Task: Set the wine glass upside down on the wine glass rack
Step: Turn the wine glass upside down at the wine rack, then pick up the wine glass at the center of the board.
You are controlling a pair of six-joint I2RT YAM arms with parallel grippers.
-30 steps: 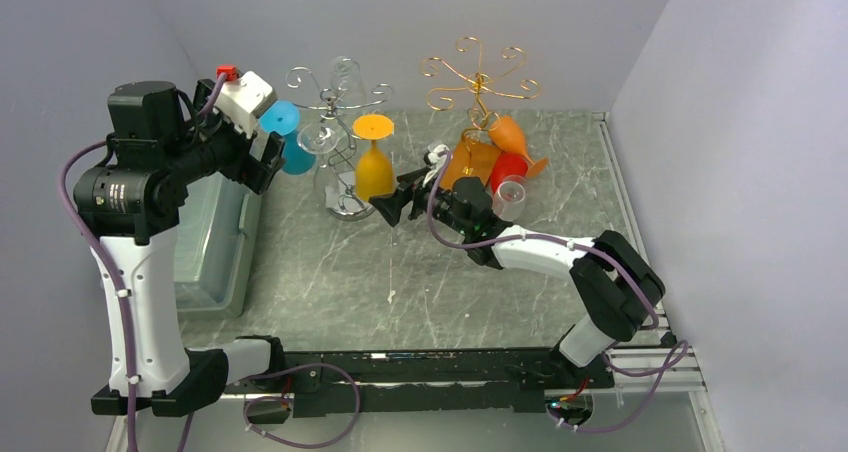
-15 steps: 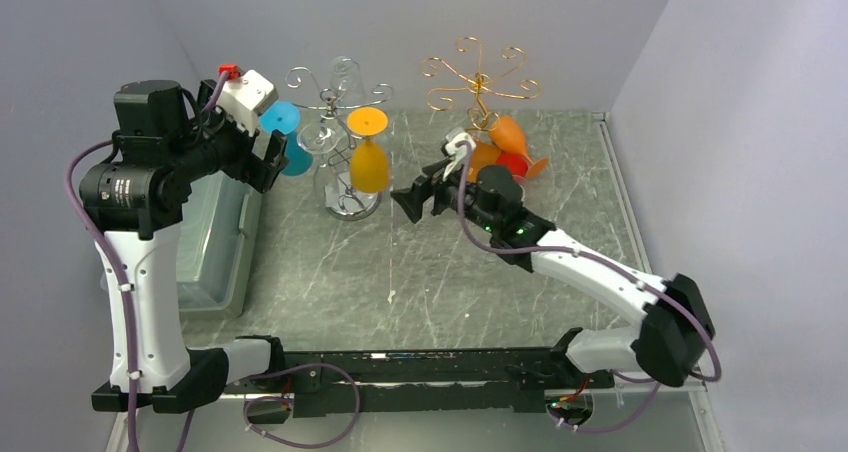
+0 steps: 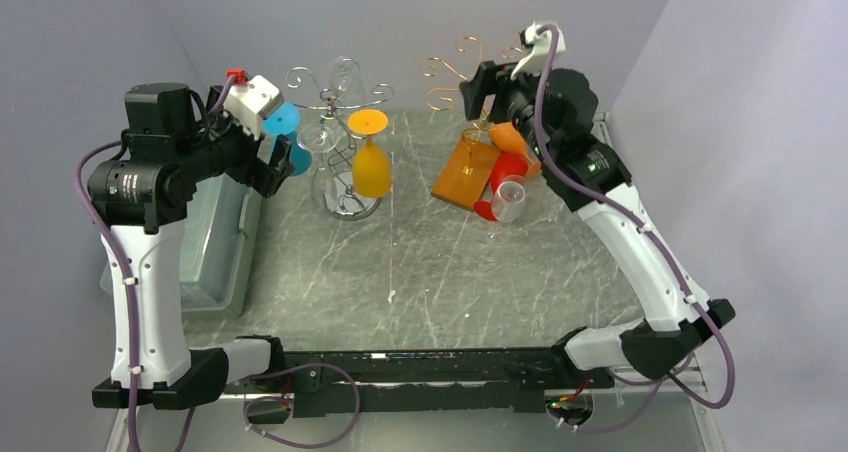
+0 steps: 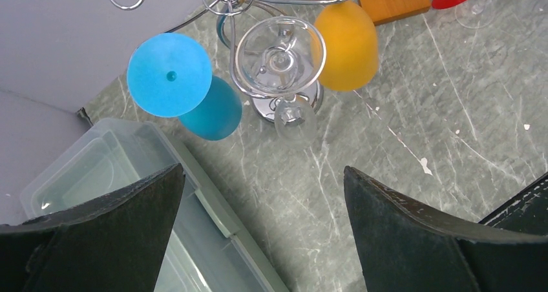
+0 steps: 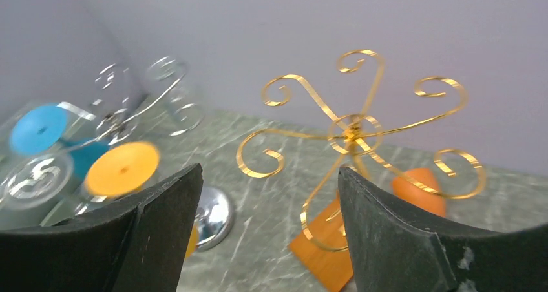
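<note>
- Two hands show, both empty. The left hand (image 4: 262, 174) hangs with its fingers spread wide, up and to the left of the silver rack (image 3: 338, 167), above a clear plastic bin (image 3: 215, 247).
- The right hand (image 5: 268, 176) is also spread wide. It is raised well to the right of the silver rack, level with the curled top of a gold rack (image 3: 478, 75).
- The amber wine glass (image 3: 372, 170) hangs upside down on the right side of the silver rack, foot uppermost and bowl pointing down.
- A blue glass (image 3: 288, 142) hangs on the left side of the silver rack, and a clear hanging glass (image 4: 280, 53) sits between the blue and amber ones.
- The table (image 3: 420, 272) under the silver rack is grey-green, marbled, and marked with pale scratches and small white flecks.
- Right of the silver rack, at the gold rack's foot, a wooden base (image 3: 466, 172), a red glass (image 3: 510, 167), an orange glass (image 3: 512, 134) and a clear loose glass (image 3: 508, 198) crowd together.
- Plain lilac-grey walls (image 3: 400, 22) close off the table behind the silver rack and on either side.
</note>
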